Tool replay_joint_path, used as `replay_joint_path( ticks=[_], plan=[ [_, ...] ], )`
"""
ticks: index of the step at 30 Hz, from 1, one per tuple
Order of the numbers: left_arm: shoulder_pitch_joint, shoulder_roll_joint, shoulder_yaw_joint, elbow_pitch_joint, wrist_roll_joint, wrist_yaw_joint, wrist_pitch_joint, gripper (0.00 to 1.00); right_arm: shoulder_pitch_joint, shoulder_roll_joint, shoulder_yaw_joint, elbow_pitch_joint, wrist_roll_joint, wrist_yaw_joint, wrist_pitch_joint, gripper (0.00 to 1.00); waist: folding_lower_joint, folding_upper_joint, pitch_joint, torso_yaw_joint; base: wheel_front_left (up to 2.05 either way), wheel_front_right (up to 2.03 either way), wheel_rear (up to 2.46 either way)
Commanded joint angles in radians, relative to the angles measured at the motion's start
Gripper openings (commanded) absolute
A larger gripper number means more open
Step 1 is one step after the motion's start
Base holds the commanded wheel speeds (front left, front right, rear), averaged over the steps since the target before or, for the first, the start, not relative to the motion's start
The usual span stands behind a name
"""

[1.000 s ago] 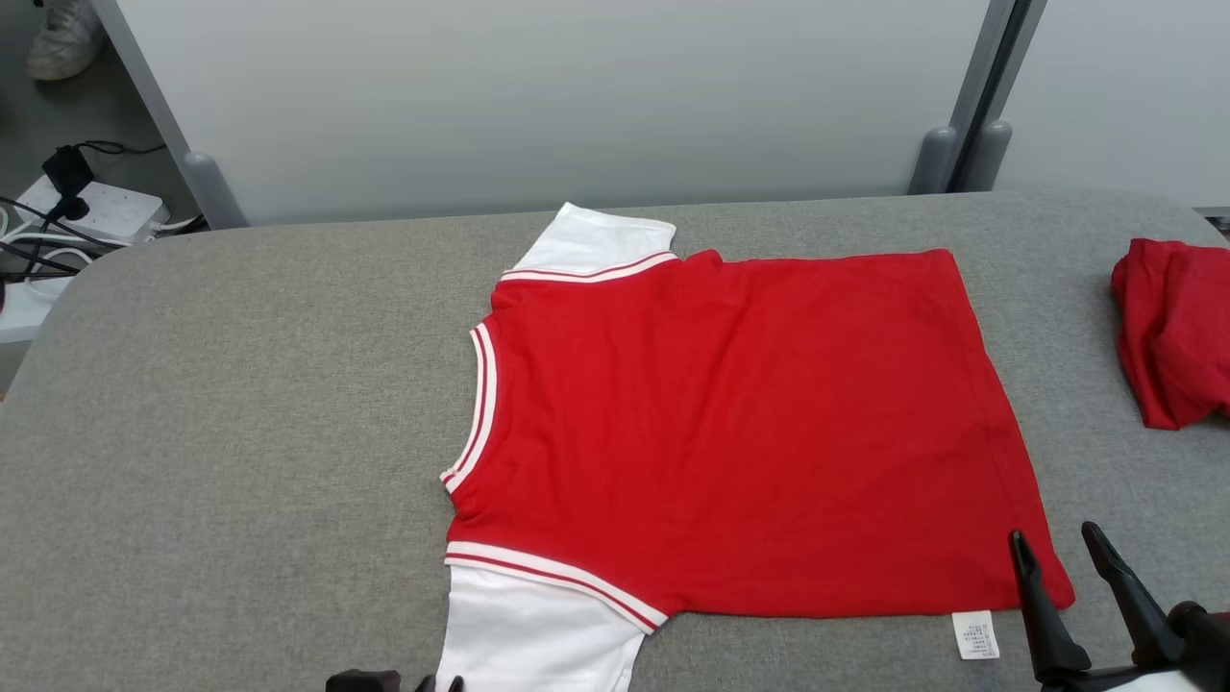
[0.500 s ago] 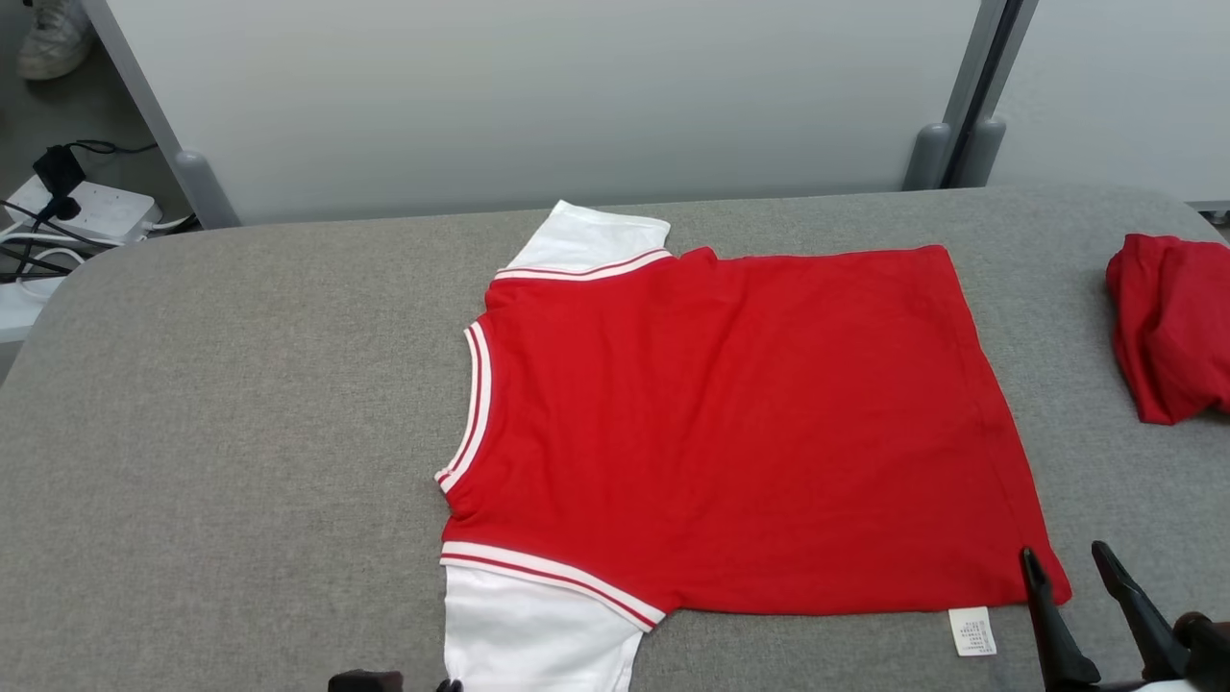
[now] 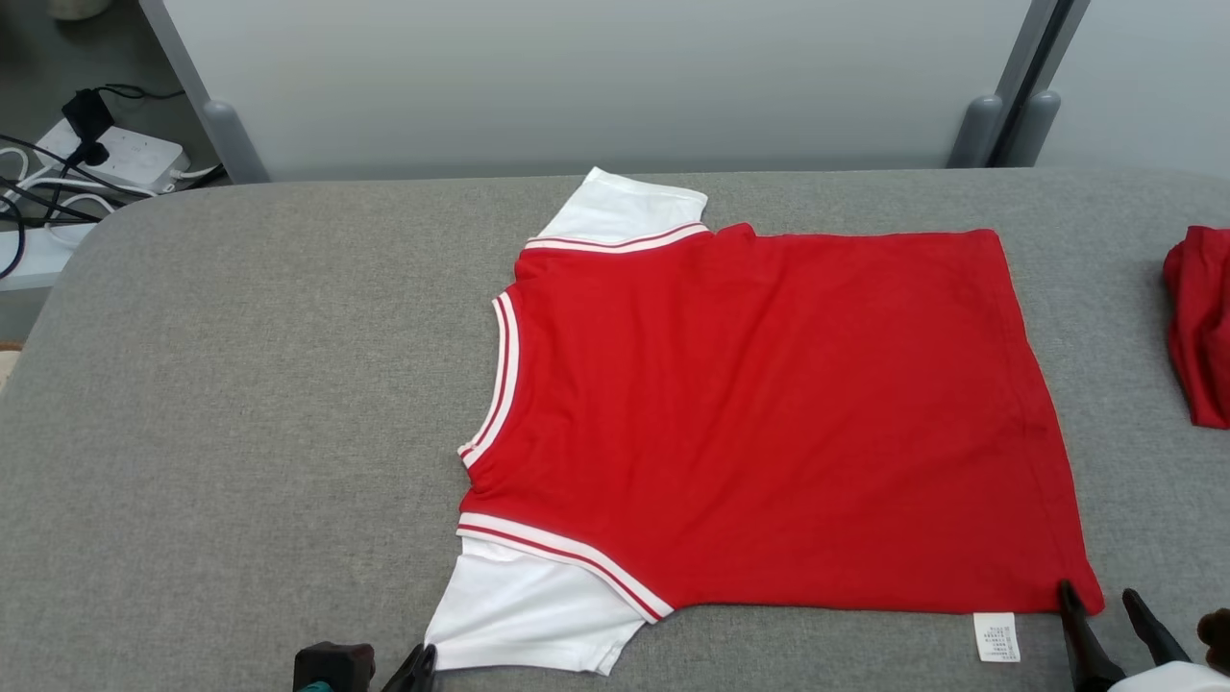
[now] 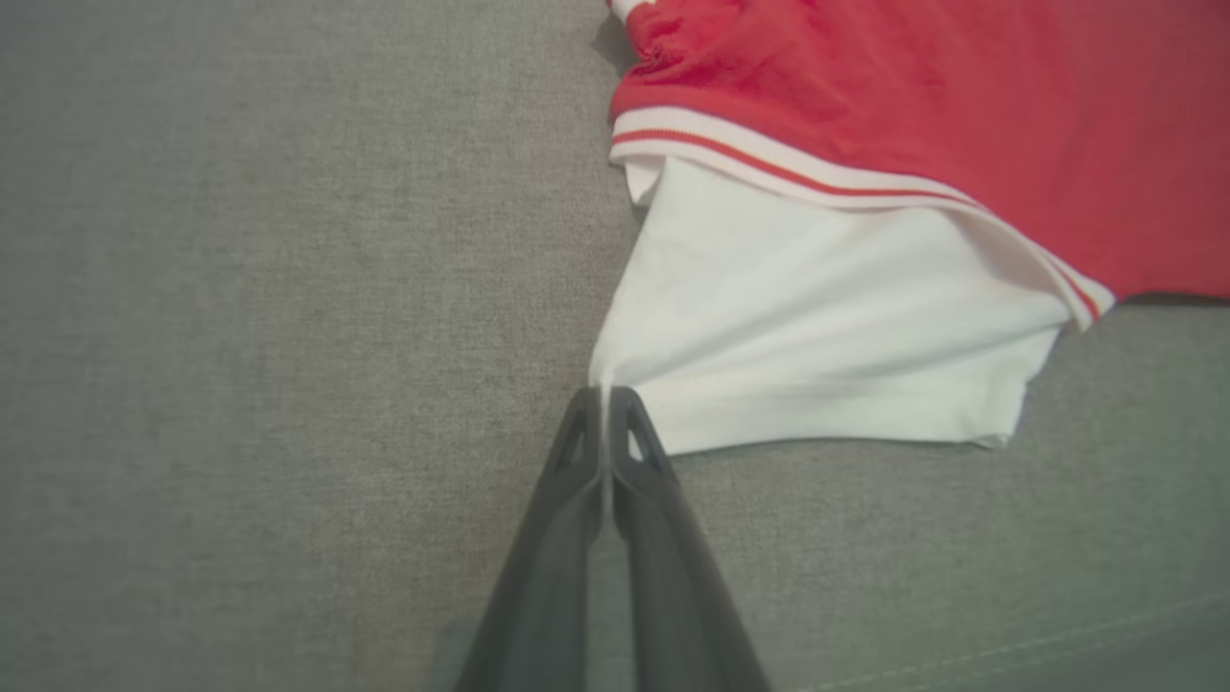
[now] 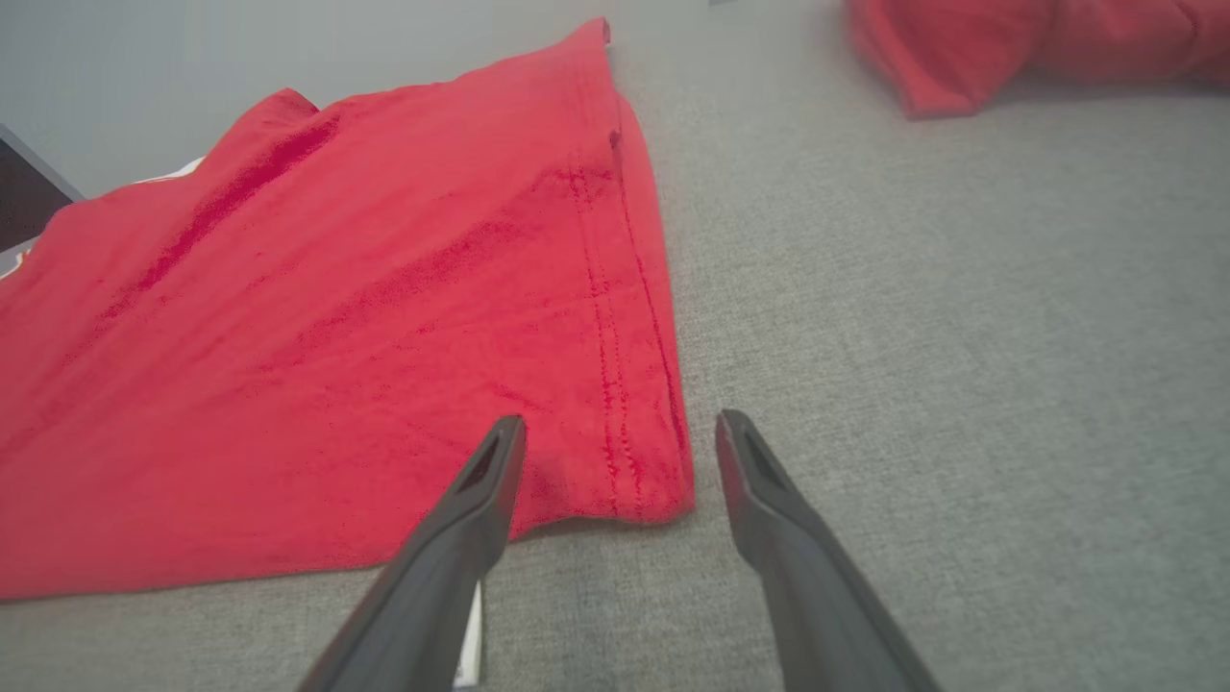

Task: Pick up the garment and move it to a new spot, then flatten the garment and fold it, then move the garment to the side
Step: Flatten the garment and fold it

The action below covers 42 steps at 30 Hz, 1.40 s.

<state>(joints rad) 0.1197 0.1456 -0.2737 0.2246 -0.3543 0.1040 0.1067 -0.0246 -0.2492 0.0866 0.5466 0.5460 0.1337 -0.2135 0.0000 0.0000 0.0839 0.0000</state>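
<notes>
- You see the garment [image 3: 769,413] in red, with white sleeves and white-and-red striped trim.
- Your table [image 3: 240,404] is plain grey.
- At the right, another cloth [image 3: 1201,327] is red.

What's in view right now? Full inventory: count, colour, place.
T-shirt: one, red with white sleeves and striped trim, flat at mid-table, collar toward the robot's left.
care label: one, white, sticking out from the T-shirt's near edge.
second garment: one, red, bunched at the table's right edge.
table: one, grey fabric top, under everything.
partition panels: two, pale grey, behind the table.
power strip: one, white, with a black plug and cables, on the floor at far left.
left gripper: one, dark, shut on the corner of the near white sleeve.
right gripper: one, dark, open, straddling the T-shirt's near hem corner.
</notes>
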Motion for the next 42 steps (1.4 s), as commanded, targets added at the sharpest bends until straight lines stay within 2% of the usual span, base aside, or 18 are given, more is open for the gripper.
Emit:
replay_joint_path(
  ticks=[1, 6, 8, 9, 10, 11, 12, 13, 14, 21, 26, 34, 42],
  plan=[
    [-0.019, 0.011, 0.032, -0.035, 0.0, 0.011, 0.002, 0.0, -0.029, -0.038, 0.027, 0.009, 0.009, -0.003, 0.004, 1.0, 0.0, 0.0, 0.005, 0.006, 0.0, 0.0, 0.0],
    [-0.018, 0.011, 0.025, -0.06, -0.002, 0.013, 0.009, 0.0, -0.055, -0.043, 0.062, 0.065, 0.054, -0.003, 0.007, 1.0, 0.0, 0.0, 0.018, 0.013, 0.0, 0.0, 0.0],
    [-0.019, 0.013, 0.024, -0.066, -0.003, 0.014, 0.01, 0.0, -0.065, -0.046, 0.079, 0.079, 0.065, -0.003, 0.002, 0.92, 0.0, 0.0, 0.022, 0.015, 0.0, 0.0, 0.0],
    [-0.019, 0.014, 0.023, -0.067, -0.003, 0.014, 0.011, 0.0, -0.069, -0.046, 0.088, 0.087, 0.072, -0.003, 0.0, 0.78, 0.0, 0.0, 0.024, 0.015, 0.0, 0.0, 0.0],
    [-0.019, 0.014, 0.023, -0.067, -0.003, 0.014, 0.011, 0.0, -0.069, -0.046, 0.088, 0.087, 0.072, -0.003, 0.0, 0.78, 0.0, 0.0, 0.024, 0.015, 0.0, 0.0, 0.0],
    [-0.02, 0.015, 0.022, -0.069, -0.003, 0.015, 0.011, 0.0, -0.074, -0.047, 0.098, 0.094, 0.077, -0.003, -0.002, 0.57, 0.0, 0.0, 0.025, 0.015, 0.0, 0.0, 0.0],
    [-0.02, 0.017, 0.022, -0.071, -0.003, 0.015, 0.012, 0.0, -0.08, -0.048, 0.109, 0.101, 0.082, -0.003, -0.005, 0.47, 0.0, 0.0, 0.026, 0.015, 0.0, 0.0, 0.0],
    [-0.021, 0.018, 0.021, -0.073, -0.003, 0.015, 0.013, 0.0, -0.084, -0.05, 0.12, 0.108, 0.086, -0.003, -0.007, 0.26, 0.0, 0.0, 0.027, 0.015, 0.0, 0.0, 0.0],
    [-0.022, 0.02, 0.021, -0.075, -0.003, 0.015, 0.014, 0.0, -0.089, -0.053, 0.133, 0.114, 0.089, -0.003, -0.01, 0.0, 0.0, 0.0, 0.027, 0.015, 0.0, 0.0, 0.0],
    [-0.018, 0.028, 0.015, -0.131, -0.026, 0.0, 0.04, 0.0, -0.092, -0.09, 0.165, 0.116, 0.101, -0.003, -0.033, 0.0, 0.0, 0.0, 0.034, 0.013, 0.0, 0.0, 0.0],
    [0.034, 0.071, 0.011, -0.263, -0.046, -0.003, 0.138, 0.0, -0.053, -0.134, 0.176, 0.047, 0.105, -0.003, -0.037, 0.0, 0.0, 0.0, 0.042, 0.002, 0.0, 0.0, 0.0],
    [0.175, 0.153, 0.011, -0.48, -0.072, 0.011, 0.295, 0.0, 0.048, -0.2, 0.184, -0.092, 0.146, -0.003, 0.056, 0.0, 0.0, 0.0, 0.047, 0.0, 0.0, 0.0, 0.0],
    [0.324, 0.226, 0.023, -0.664, -0.091, 0.034, 0.403, 0.0, 0.209, -0.27, 0.088, -0.256, 0.149, -0.003, 0.158, 0.0, 0.0, 0.0, 0.048, 0.007, 0.0, 0.0, 0.0]
  ],
)
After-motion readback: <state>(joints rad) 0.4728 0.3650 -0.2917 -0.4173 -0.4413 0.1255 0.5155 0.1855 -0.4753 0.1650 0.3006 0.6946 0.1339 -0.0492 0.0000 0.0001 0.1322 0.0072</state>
